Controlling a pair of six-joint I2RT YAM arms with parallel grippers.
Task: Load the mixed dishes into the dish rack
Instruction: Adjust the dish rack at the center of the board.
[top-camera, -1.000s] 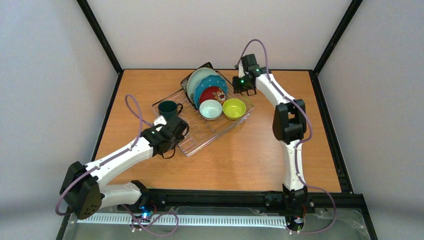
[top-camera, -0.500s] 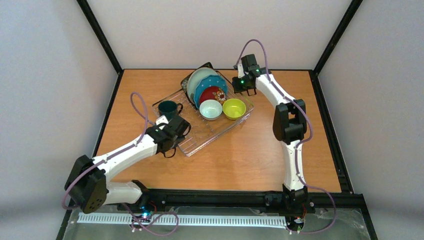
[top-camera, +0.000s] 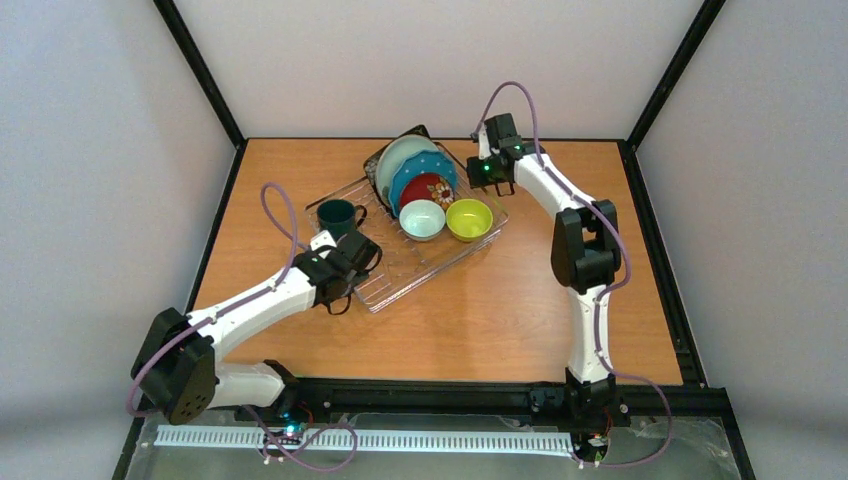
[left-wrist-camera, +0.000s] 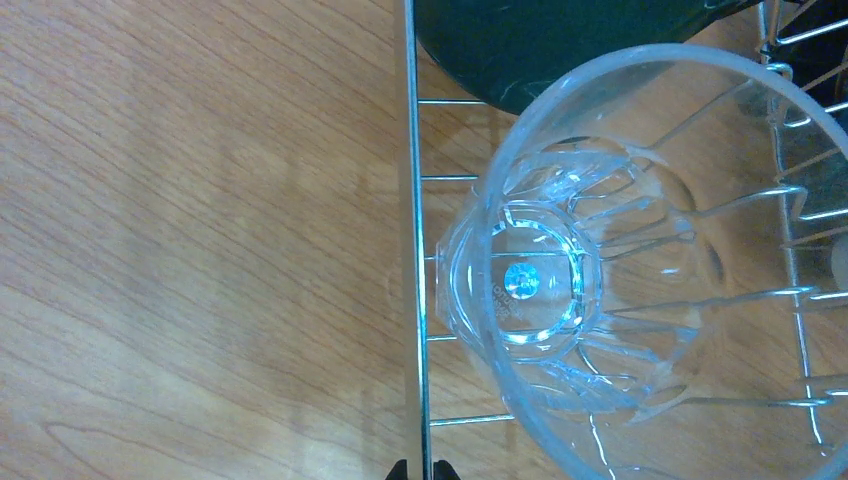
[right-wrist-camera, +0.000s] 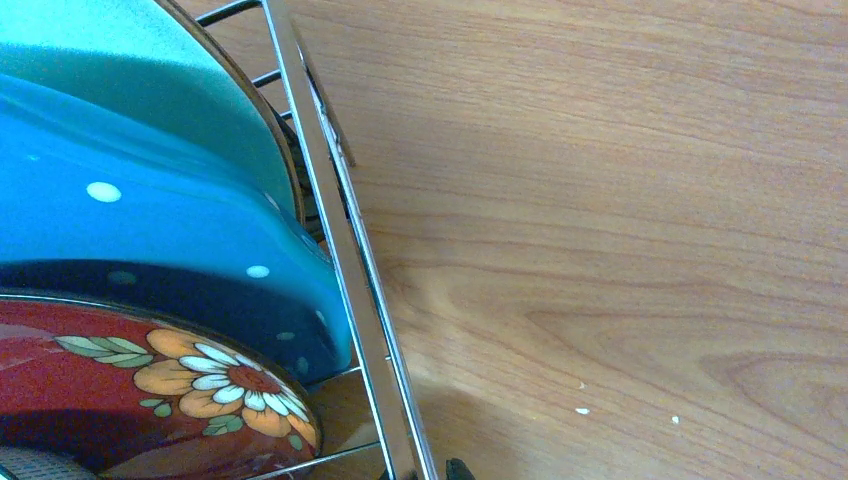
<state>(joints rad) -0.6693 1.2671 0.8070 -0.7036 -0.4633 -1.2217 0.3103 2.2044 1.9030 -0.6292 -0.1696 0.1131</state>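
1. Your left gripper (left-wrist-camera: 423, 470) is clenched on the dish rack (left-wrist-camera: 412, 150), its tips pinching the rim wire at the rack's near left edge.
2. The clear glass cup (left-wrist-camera: 600, 290) sits inside the rack just beside that rim, its mouth toward the wrist camera. The dark green mug (top-camera: 336, 215) stands next to it at the left corner.
3. The black square floral plate (top-camera: 415, 132), pale mint plate (top-camera: 400, 155), blue dotted plate (top-camera: 415, 172) and small red floral plate (top-camera: 425, 187) stand on edge, 1 behind another.
4. The mint bowl (top-camera: 421, 219) and yellow-green bowl (top-camera: 468, 217) sit side by side, open side up.
5. Your right gripper (top-camera: 497, 180) is at the rack's right rim; you cannot tell whether it grips.
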